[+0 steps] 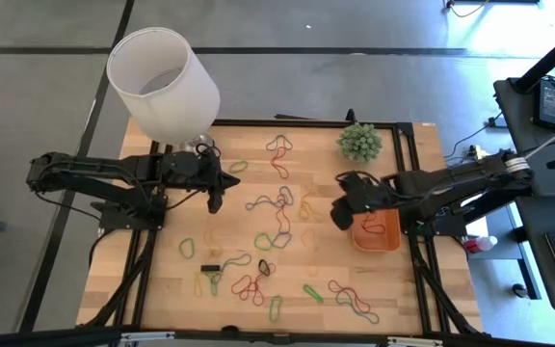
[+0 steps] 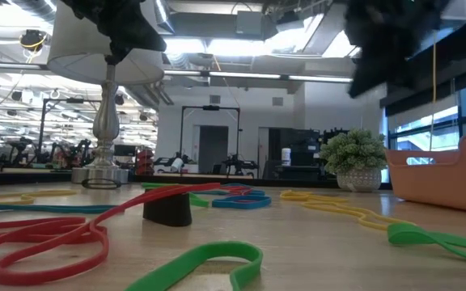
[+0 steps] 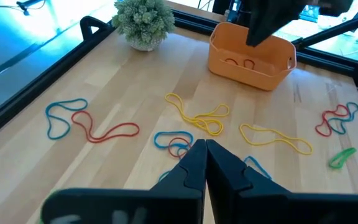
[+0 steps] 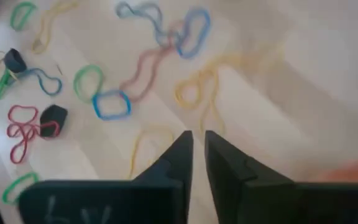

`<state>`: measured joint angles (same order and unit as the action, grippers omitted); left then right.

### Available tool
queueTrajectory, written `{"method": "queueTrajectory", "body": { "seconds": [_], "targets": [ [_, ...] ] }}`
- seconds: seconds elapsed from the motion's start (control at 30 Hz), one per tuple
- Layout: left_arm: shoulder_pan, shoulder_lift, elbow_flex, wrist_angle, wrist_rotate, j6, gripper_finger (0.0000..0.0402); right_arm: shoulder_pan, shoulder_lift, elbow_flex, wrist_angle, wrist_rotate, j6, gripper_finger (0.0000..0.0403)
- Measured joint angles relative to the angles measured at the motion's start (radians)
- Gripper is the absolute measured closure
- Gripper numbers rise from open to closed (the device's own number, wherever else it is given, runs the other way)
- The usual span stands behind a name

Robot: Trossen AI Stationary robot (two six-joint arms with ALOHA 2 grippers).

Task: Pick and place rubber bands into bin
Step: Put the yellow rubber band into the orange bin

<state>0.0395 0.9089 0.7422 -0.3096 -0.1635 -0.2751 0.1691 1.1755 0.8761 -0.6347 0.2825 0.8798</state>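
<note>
the white lampshade (image 1: 163, 82) is standing at the far left corner of the table (image 1: 162, 275), and just in front of it the left tool (image 1: 215, 200) is hanging over the left half of the wood; in the left wrist view its two dark fingers (image 3: 191, 168) are pressing together with nothing between them. around and right of it the rubber bands (image 1: 279, 217) are lying loose and flat across the middle of the table, in red, green, yellow, blue and dark colours. a long red and blue one (image 1: 279, 154) is stretching front to back near the far edge, a tangled blue and red one is running down the centre, and a red and blue string (image 1: 352, 299) near the front is slanting toward the front right corner. a few small black clips (image 1: 210, 268) are sitting among the bands near the front. further right the little plant (image 1: 358, 142) is standing at the far edge. below it the right tool (image 1: 340, 214) is hanging just left of the bin (image 1: 390, 239), above the wood; its fingers (image 4: 178, 155) are standing narrowly apart, almost closed, and gripping nothing. the bin, a shallow orange tray, is sitting near the right edge of the table with its long axis running front to back, and a thin red band is lying on its floor.
</note>
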Motion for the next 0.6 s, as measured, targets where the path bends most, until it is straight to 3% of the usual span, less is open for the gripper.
{"method": "queueTrajectory", "body": {
  "seconds": [0.17,0.33,0.6],
  "targets": [
    [0.0,0.0,0.0,-0.001,0.0,0.0,0.04,-0.074,0.175,0.192,-0.013,-0.01,-0.154,0.0397],
    [0.0,0.0,0.0,-0.001,0.0,0.0,0.0398,-0.16,0.382,0.387,-0.109,-0.079,-0.181,0.0384],
    [0.0,0.0,0.0,-0.021,0.001,0.0,0.0396,-0.244,0.63,0.551,-0.351,-0.096,0.029,0.0325]
  ]
}}
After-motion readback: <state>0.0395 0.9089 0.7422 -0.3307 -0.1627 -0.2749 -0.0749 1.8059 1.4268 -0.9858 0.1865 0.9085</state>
